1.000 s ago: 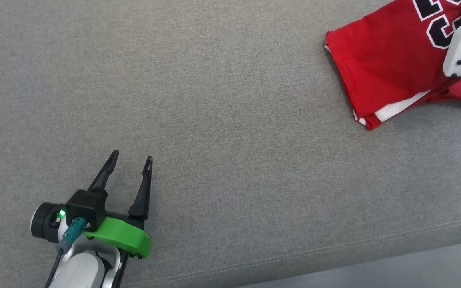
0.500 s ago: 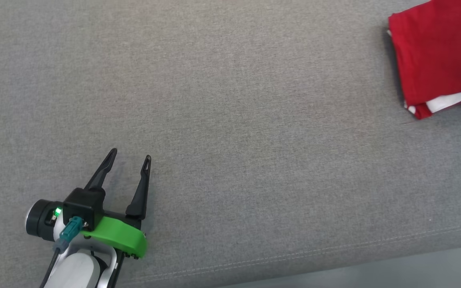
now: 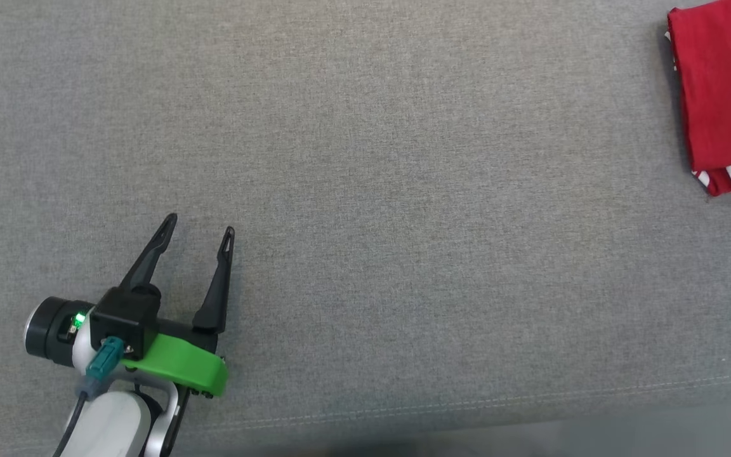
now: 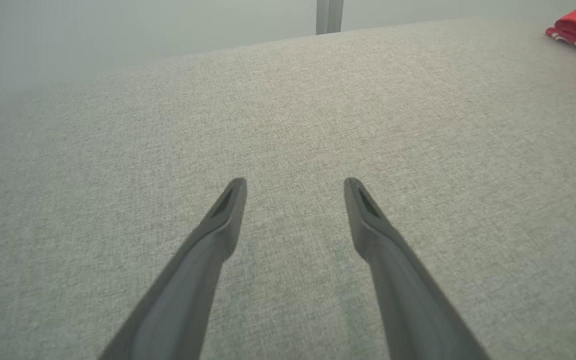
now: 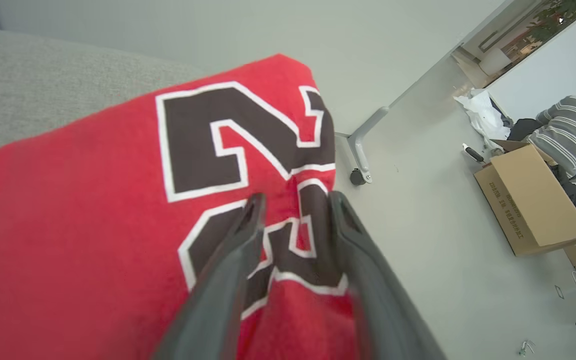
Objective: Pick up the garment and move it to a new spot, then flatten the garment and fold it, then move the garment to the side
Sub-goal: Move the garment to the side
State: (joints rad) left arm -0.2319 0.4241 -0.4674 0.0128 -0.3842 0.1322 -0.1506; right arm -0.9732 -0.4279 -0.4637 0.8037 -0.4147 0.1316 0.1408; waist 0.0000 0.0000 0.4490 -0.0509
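Far off to the right of the left claw (image 3: 199, 225), and ahead of its fingertips, the folded red jersey (image 3: 724, 89) lies on the grey cushion (image 3: 403, 190). That claw hangs low over bare cushion with its fingers spread wide. Right under the right claw (image 5: 296, 196) the jersey's black numeral shows between the two narrowly parted fingers, and I cannot tell whether they pinch the cloth.

A folded red garment (image 3: 727, 89) lies on the grey fabric surface (image 3: 403, 158).
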